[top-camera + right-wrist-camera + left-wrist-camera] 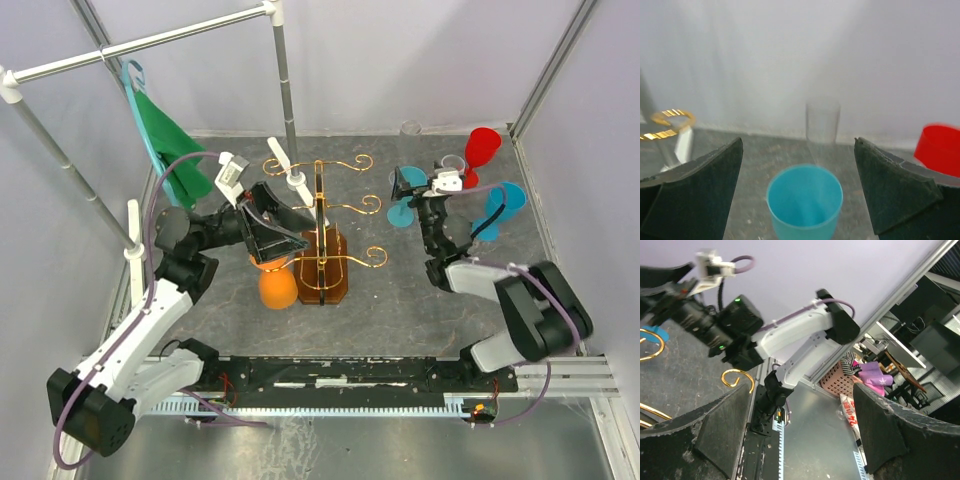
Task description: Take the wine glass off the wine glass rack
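The orange glass (277, 289) sits low at the near-left of the rack (320, 215), touching or almost touching its base. Whether it hangs from an arm or stands on the desk (400, 305) I cannot tell. The left end effector (268, 238) hovers right above it, wide and empty, close against the gold wire.

That closeness is the main risk. A finger could hook a scroll (737, 378) or shove the post, and the tall rack looks likely to tip. Closing on the round bowl rather than the stem could squeeze the glass out sideways. If the glass does hang, pulling straight up instead of sliding it along the arm would drag the rack with it.

The right end effector (799, 170), also wide, straddles an upright blue glass (804, 200) right of the rack without touching it. Any swing could knock it over.
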